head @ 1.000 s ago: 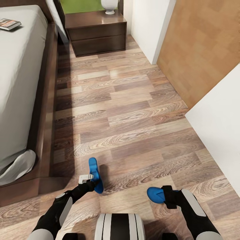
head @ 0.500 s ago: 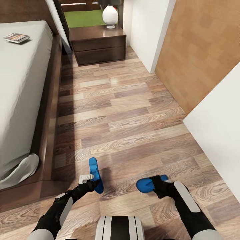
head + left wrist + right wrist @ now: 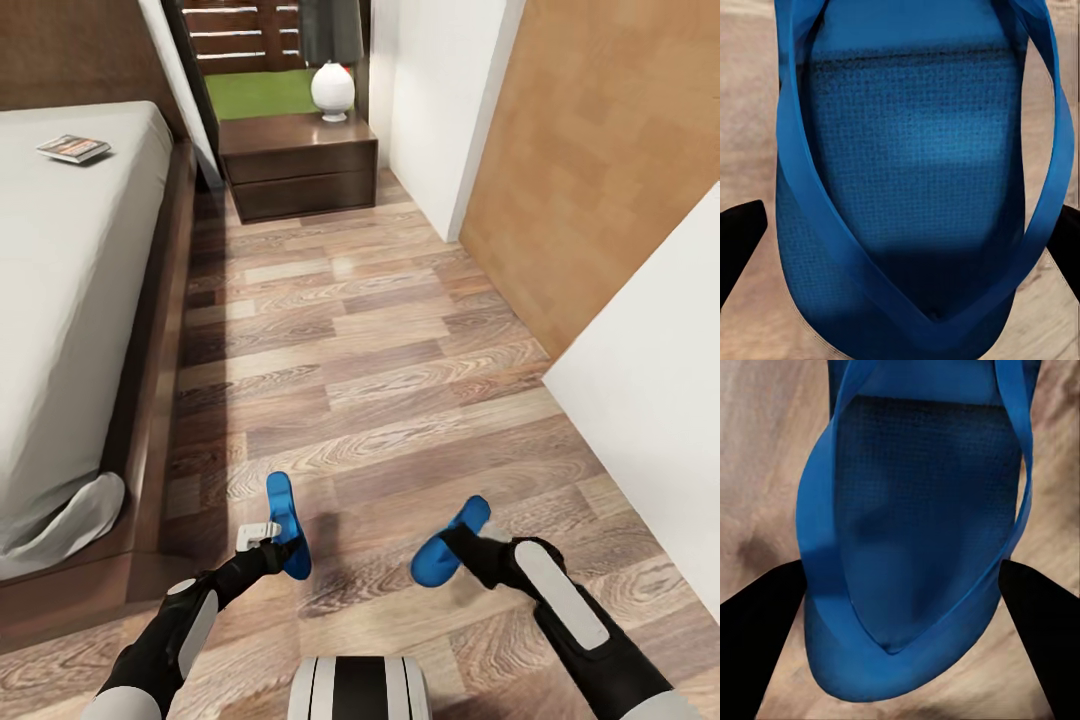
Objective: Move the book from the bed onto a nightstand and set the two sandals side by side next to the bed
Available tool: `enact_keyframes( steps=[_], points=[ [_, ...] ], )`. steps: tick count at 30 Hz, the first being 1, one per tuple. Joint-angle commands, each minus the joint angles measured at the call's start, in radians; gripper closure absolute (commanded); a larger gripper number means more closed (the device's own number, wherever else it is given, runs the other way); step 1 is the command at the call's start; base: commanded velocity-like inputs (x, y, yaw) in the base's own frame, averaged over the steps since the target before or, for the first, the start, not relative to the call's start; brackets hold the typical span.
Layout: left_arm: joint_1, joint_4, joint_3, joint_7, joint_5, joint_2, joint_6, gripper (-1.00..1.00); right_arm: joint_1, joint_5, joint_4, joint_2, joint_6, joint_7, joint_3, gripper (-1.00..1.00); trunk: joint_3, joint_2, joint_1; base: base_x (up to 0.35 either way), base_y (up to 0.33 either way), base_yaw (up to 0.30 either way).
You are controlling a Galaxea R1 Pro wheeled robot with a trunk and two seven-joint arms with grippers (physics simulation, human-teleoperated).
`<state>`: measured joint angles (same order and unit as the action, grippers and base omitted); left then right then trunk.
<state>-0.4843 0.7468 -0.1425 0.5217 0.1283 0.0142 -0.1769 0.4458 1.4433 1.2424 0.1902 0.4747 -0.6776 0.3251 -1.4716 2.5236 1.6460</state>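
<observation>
At ten o'clock, a book (image 3: 74,149) lies on the bed (image 3: 60,300). At seven o'clock, the left gripper (image 3: 280,537) clamps one blue sandal (image 3: 287,526) between its jaws. At five o'clock, the right gripper (image 3: 462,545) pinches the other sandal (image 3: 449,541) above the floor (image 3: 380,350).

A bedroom in a home: a low platform bed (image 3: 70,300) with an off-white mattress and dark wooden frame runs along the left, and a dark two-drawer nightstand (image 3: 298,165) stands at the far end (a white lamp (image 3: 332,90) sits on it). Wood-plank floor (image 3: 380,350), white walls and a tan panelled wall (image 3: 600,170) on the right.
</observation>
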Motion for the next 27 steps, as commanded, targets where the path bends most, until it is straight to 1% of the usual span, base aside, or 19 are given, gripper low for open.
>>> enact_keyframes(
  steps=[1, 2, 3, 4, 5, 6, 7, 9, 11, 16, 17, 18, 19, 20, 21, 23, 24, 26, 27],
  points=[
    [0.000, 0.000, -0.005, 0.006, 0.008, 0.001, -0.010, 1.00, -0.002, 0.005, 0.009, 0.055, 0.025, 0.040, 0.003, 1.00, 0.003, 0.000, -0.001, 0.000, 0.000, 0.000],
    [0.000, 0.000, -0.004, 0.006, 0.008, 0.001, -0.010, 1.00, -0.003, 0.002, 0.012, 0.100, 0.039, 0.081, 0.004, 1.00, 0.007, 0.000, -0.001, 0.000, 0.000, 0.000],
    [0.000, 0.000, -0.004, 0.006, 0.008, 0.001, -0.010, 1.00, -0.004, -0.008, 0.016, 0.199, 0.056, 0.186, 0.006, 1.00, 0.011, 0.000, -0.001, 0.000, 0.000, 0.000],
    [0.000, 0.000, -0.003, 0.006, 0.008, 0.001, -0.010, 1.00, -0.005, -0.021, 0.017, 0.243, 0.061, 0.247, 0.009, 1.00, 0.015, -0.001, -0.002, 0.000, 0.000, 0.000],
    [0.000, 0.000, -0.003, 0.006, 0.008, 0.001, -0.010, 1.00, -0.005, -0.047, 0.018, 0.280, 0.067, 0.305, 0.016, 1.00, 0.019, -0.001, -0.002, 0.000, 0.000, 0.000],
    [0.000, 0.000, -0.003, 0.006, 0.008, 0.001, -0.011, 1.00, -0.005, -0.119, 0.019, 0.325, 0.085, 0.384, 0.032, 1.00, 0.023, -0.001, -0.003, 0.000, 0.000, 0.000],
    [0.000, 0.000, -0.003, 0.007, 0.009, 0.001, -0.011, 1.00, -0.005, -0.258, 0.018, 0.368, 0.139, 0.483, 0.046, 1.00, 0.027, -0.001, -0.003, 0.000, 0.000, 0.000],
    [0.000, -0.003, -0.003, 0.007, 0.009, 0.001, -0.012, 1.00, -0.005, -0.354, 0.007, 0.381, 0.181, 0.573, 0.050, 1.00, 0.034, -0.002, -0.004, 0.000, 0.000, 0.000],
    [0.000, -0.005, -0.003, 0.007, 0.010, 0.002, -0.012, 1.00, -0.006, -0.413, -0.028, 0.388, 0.199, 0.693, 0.050, 1.00, 0.042, -0.002, -0.005, 0.000, 0.000, 0.000],
    [0.000, -0.009, -0.004, 0.008, 0.012, 0.003, -0.012, 1.00, -0.006, -0.465, -0.128, 0.420, 0.202, 1.060, 0.052, 1.00, 0.061, -0.004, -0.007, 0.000, 0.000, 0.000],
    [0.000, -0.012, -0.004, 0.008, 0.012, 0.003, -0.012, 1.00, -0.006, -0.482, -0.144, 0.423, 0.202, 1.095, 0.052, 1.00, 0.065, -0.004, -0.008, 0.000, 0.000, 0.000],
    [0.000, -0.016, -0.004, 0.008, 0.012, 0.003, -0.012, 1.00, -0.006, -0.492, -0.154, 0.423, 0.201, 1.108, 0.052, 1.00, 0.069, -0.004, -0.008, 0.000, 0.000, 0.000],
    [0.000, -0.029, -0.004, 0.008, 0.012, 0.003, -0.012, 1.00, -0.006, -0.520, -0.176, 0.424, 0.200, 1.126, 0.052, 1.00, 0.073, -0.004, -0.009, 0.000, 0.000, 0.000],
    [0.000, -0.048, -0.003, 0.007, 0.010, 0.002, -0.011, 1.00, -0.006, -0.579, -0.213, 0.422, 0.199, 1.140, 0.053, 1.00, 0.077, -0.004, -0.009, 0.000, 0.000, 0.000],
    [0.000, -0.057, -0.003, 0.007, 0.009, 0.002, -0.011, 1.00, -0.006, -0.626, -0.242, 0.420, 0.193, 1.146, 0.053, 1.00, 0.081, -0.005, -0.010, 0.000, 0.000, 0.000],
    [0.000, -0.065, -0.003, 0.006, 0.009, 0.002, -0.010, 1.00, -0.006, -0.704, -0.303, 0.417, 0.160, 1.153, 0.054, 1.00, 0.088, -0.005, -0.010, 0.000, 0.000, 0.000],
    [0.000, -0.066, -0.003, 0.006, 0.009, 0.001, -0.010, 1.00, -0.006, -0.717, -0.314, 0.416, 0.147, 1.154, 0.054, 1.00, 0.092, -0.005, -0.011, 0.000, 0.000, 0.000],
    [0.000, -0.069, -0.004, 0.006, 0.008, 0.001, -0.010, 1.00, -0.006, -0.758, -0.351, 0.415, 0.088, 1.157, 0.054, 1.00, 0.100, -0.006, -0.012, 0.000, 0.000, 0.000],
    [0.000, -0.070, -0.004, 0.006, 0.008, 0.001, -0.010, 1.00, -0.006, -0.764, -0.357, 0.415, 0.078, 1.158, 0.054, 1.00, 0.104, -0.006, -0.012, 0.000, 0.000, 0.000]
  ],
)
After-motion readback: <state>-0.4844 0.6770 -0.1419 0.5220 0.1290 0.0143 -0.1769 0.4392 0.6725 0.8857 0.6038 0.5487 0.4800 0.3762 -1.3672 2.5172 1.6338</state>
